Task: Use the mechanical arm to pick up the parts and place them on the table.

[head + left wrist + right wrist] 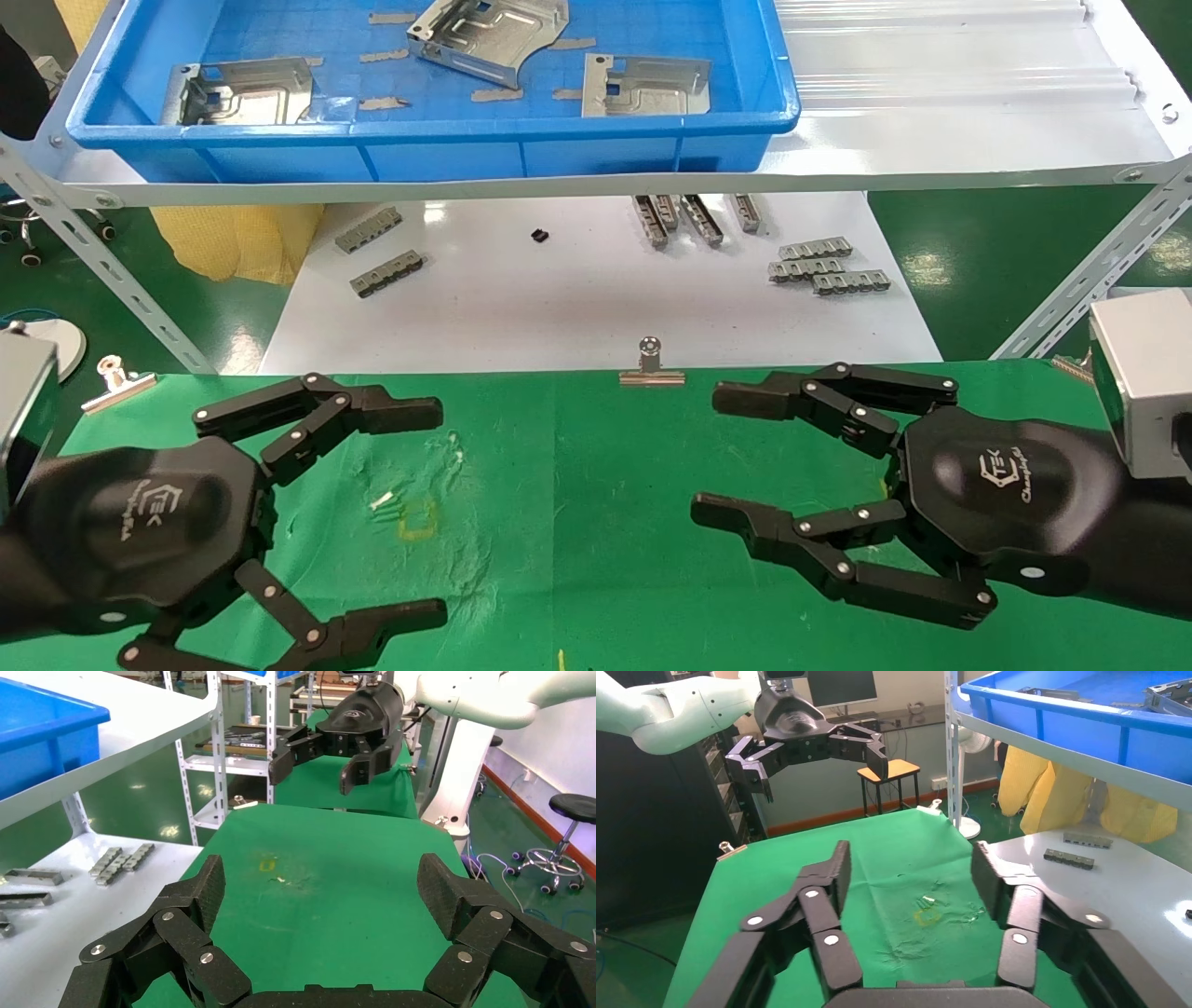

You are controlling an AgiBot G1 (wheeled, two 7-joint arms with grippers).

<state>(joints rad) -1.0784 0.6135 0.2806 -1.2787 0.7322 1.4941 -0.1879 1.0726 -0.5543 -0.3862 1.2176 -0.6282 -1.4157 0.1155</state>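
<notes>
Both grippers, left [441,511] and right [705,454], gape wide, empty, above the table [577,466]

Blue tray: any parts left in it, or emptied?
Not emptied. Three parts lie in the blue tray; none on the green table. Left hand and right hand are open, empty.

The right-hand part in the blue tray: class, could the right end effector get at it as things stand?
Probably yes. The part lies flat and uncovered in the open-topped blue tray, apart from the others. The right end effector is open and empty over the green table, though it must clear the tray's wall.
</notes>
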